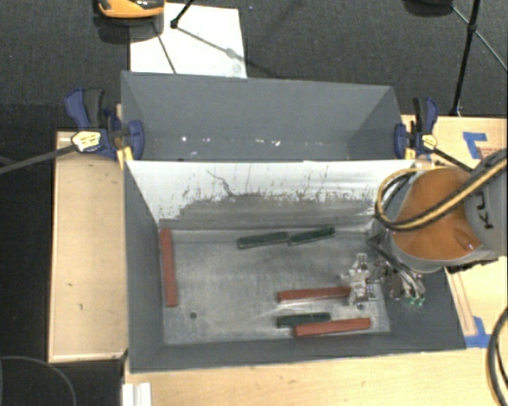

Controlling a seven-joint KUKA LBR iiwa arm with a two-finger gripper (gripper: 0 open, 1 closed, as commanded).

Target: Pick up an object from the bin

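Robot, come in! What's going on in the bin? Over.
Gripper low at right side of bin, by the end of a red stick. Green stick and second red stick lie close beside it.

Dark grey carpeted floor is seen at top and left. A white flat sheet is laid on it; a thin black cable is run across at left.

grey bin, red-brown bars, dark green bars
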